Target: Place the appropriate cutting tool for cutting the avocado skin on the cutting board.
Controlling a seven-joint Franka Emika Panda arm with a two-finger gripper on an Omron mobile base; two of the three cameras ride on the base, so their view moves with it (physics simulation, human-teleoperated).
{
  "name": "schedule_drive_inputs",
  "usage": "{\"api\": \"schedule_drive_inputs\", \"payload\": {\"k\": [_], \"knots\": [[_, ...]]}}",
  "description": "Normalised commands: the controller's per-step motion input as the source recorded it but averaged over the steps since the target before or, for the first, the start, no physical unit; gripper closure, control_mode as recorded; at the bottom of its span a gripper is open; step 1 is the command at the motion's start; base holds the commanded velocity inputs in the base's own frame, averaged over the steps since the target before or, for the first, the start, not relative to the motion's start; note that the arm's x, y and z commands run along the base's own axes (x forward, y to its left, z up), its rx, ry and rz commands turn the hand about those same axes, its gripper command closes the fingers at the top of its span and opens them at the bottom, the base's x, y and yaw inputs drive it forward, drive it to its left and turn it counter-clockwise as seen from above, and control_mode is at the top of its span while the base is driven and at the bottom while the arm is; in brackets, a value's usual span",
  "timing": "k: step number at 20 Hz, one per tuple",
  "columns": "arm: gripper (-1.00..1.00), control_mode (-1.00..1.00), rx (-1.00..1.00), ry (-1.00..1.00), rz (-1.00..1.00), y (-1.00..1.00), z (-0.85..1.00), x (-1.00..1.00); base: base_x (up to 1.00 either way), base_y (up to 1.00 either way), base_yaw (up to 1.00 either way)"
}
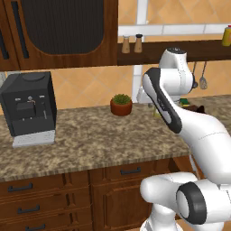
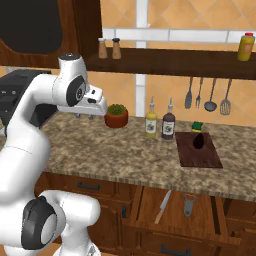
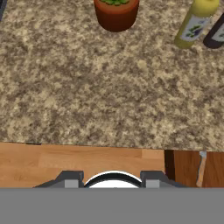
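Pale grey blade, slim: the knife (image 2: 163,206) lies in the open drawer (image 2: 210,212) under the counter, with a stubby metal tool (image 2: 188,204) beside it to the right. Above, the cutting board (image 2: 207,158) lies flat on the speckled stone counter (image 2: 115,150), carrying the avocado (image 2: 198,141) near its back edge. Two bottles (image 2: 151,123) stand just left of the board; a potted plant (image 2: 116,115) further left. The gripper (image 2: 84,115) hangs over the counter, well apart from the drawer; its fingers stand open.
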Motion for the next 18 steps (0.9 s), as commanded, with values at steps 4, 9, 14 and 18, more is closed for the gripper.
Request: {"api": "schedule_drive_inputs", "payload": {"k": [4, 9, 14, 18], "knots": [[-1.0, -1.0, 0.0, 0.0, 0.0, -0.16, -0.03, -0.21, 0.0, 0.0, 0.0], [-1.0, -1.0, 0.03, -0.03, 0.0, -0.9, -0.15, -0.89, 0.0, 0.0, 0.0], [-1.0, -1.0, 0.04, -0.01, -0.01, -1.0, -0.26, -0.61, 0.0, 0.0, 0.0], [-1.0, -1.0, 0.0, 0.01, 0.0, -1.0, -0.39, -0.04, 0.0, 0.0, 0.0]]}}
